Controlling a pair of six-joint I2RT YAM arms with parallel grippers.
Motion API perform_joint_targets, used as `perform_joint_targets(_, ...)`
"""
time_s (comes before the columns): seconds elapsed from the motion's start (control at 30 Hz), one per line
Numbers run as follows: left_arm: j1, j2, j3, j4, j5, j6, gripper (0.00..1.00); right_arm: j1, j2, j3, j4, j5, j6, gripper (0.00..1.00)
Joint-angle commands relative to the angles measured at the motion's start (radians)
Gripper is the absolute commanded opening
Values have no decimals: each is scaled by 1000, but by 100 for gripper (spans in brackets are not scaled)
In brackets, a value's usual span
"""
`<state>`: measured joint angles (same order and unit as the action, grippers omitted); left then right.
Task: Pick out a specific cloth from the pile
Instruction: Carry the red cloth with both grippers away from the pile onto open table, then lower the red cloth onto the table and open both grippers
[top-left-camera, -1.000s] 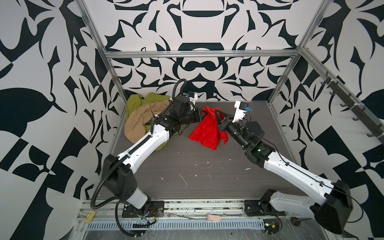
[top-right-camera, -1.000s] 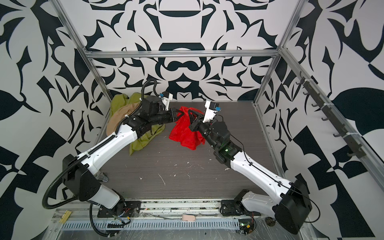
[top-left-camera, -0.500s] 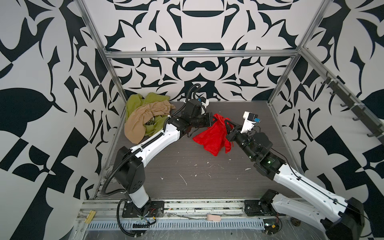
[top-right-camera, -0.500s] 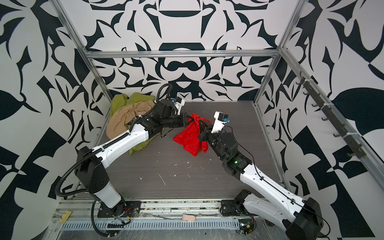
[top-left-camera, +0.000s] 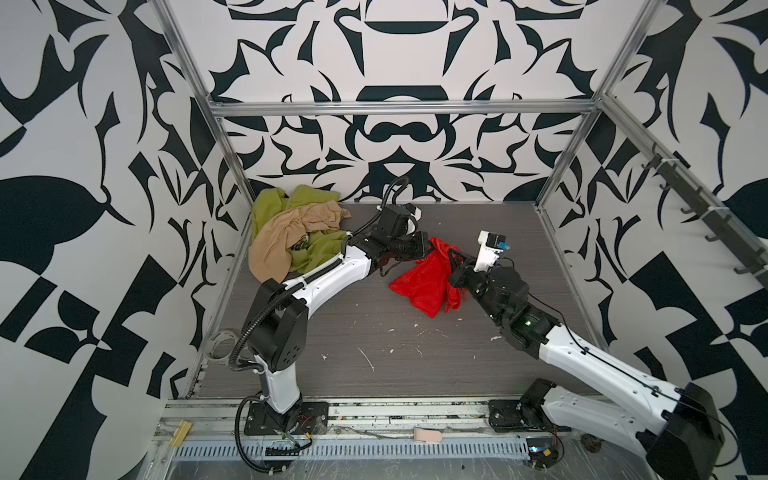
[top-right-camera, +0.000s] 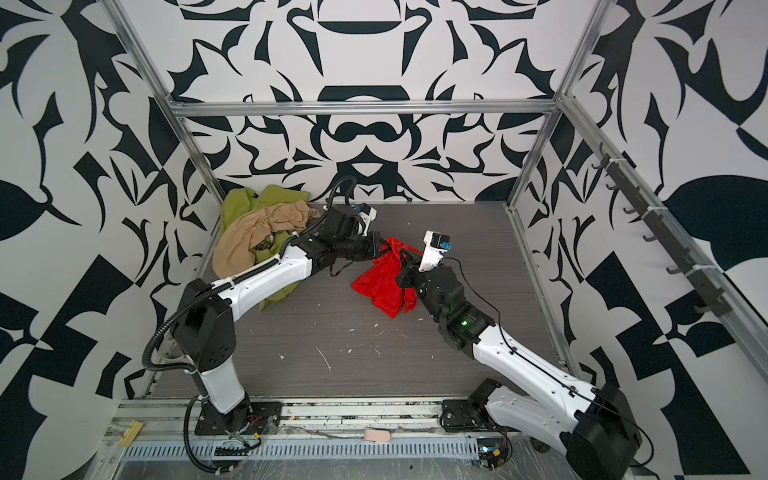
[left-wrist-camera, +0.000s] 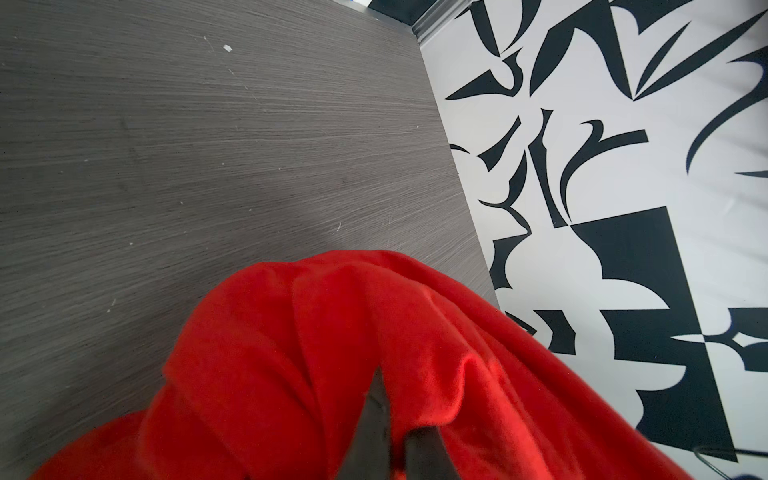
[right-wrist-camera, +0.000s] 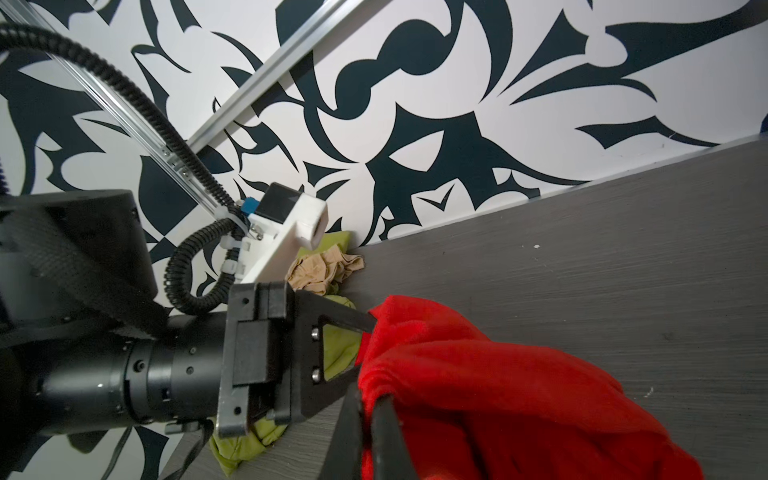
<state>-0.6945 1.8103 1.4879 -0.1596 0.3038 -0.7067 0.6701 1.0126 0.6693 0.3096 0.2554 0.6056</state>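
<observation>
Grey wood-grain table (top-left-camera: 374, 353) carries the green-and-beige pile (top-left-camera: 291, 237) in its far left corner, while the red cloth (top-left-camera: 424, 282) hangs mid-table, well apart from it, left gripper (top-left-camera: 431, 247) and right gripper (top-left-camera: 452, 254) both clenched on its top edge, likely to lift it free.

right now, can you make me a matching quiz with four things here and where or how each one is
1 red cloth
2 beige cloth
3 olive-green cloth
4 left gripper

a underneath, far left corner
b shut on red fabric
c out in the middle, away from the others
d draped over the green one

Pairs: 1-c, 2-d, 3-a, 4-b
</observation>
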Motion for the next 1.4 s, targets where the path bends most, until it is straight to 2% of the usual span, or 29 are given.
perform_joint_targets(0.0, 19, 17, -7, 45, 15, -8, 0, -21, 14, 12, 33, -5, 11, 0)
perform_joint_targets(0.37, 59, 44, -41, 46, 20, -4, 0, -122, 151, 12, 68, -126, 83, 0)
perform_joint_targets(0.97, 102, 173, 37, 23, 43, 41, 0, -216, 314, 51, 114, -183, 88, 0)
perform_joint_targets(1.2, 109, 249, 88, 12, 60, 54, 3, -268, 407, 95, 138, -219, 96, 0)
perform_joint_targets(1.37, 114, 290, 116, 20, 67, 61, 8, -308, 485, 144, 131, -249, 104, 0)
